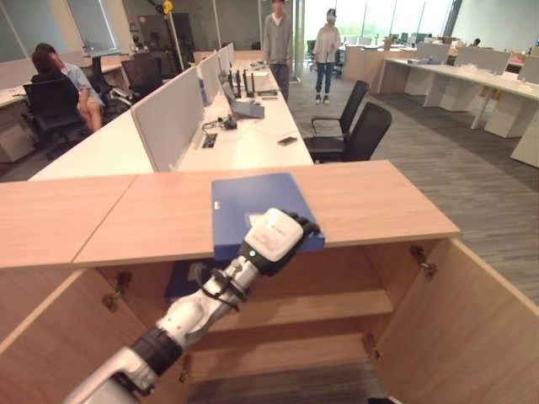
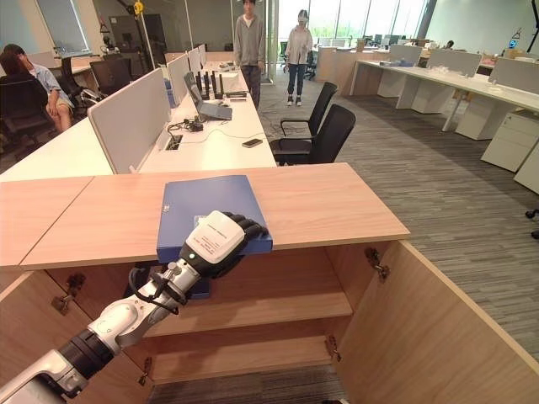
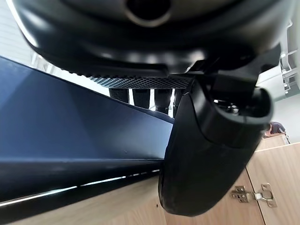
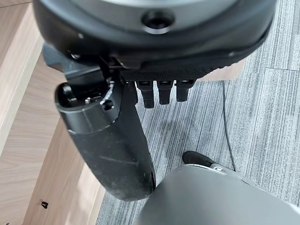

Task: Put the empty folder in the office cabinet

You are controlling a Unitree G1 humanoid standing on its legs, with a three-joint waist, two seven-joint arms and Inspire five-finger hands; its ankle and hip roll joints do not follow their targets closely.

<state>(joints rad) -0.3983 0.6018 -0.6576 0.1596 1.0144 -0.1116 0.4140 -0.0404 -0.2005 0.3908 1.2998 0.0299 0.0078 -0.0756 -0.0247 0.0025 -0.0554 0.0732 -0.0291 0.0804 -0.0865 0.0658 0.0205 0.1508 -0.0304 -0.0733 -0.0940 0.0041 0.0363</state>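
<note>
A blue folder (image 1: 253, 206) lies flat on the wooden cabinet top (image 1: 379, 202), its near edge hanging over the front. My left hand (image 1: 274, 238) reaches up from the lower left and is closing on that overhanging edge. Its dark fingers lie on the folder's cover; in the left wrist view the thumb (image 3: 211, 154) sits beneath the folder (image 3: 70, 126). My right hand (image 4: 112, 140) hangs over the grey carpet beside the cabinet's wood, holding nothing, with relaxed fingers.
Below the top, the cabinet stands open, with a right door (image 1: 472, 328) and a left door (image 1: 50, 337) swung outward and a shelf (image 1: 286, 307) inside. Something blue (image 2: 198, 286) sits on that shelf. Desks, black chairs (image 1: 358, 135) and people are beyond.
</note>
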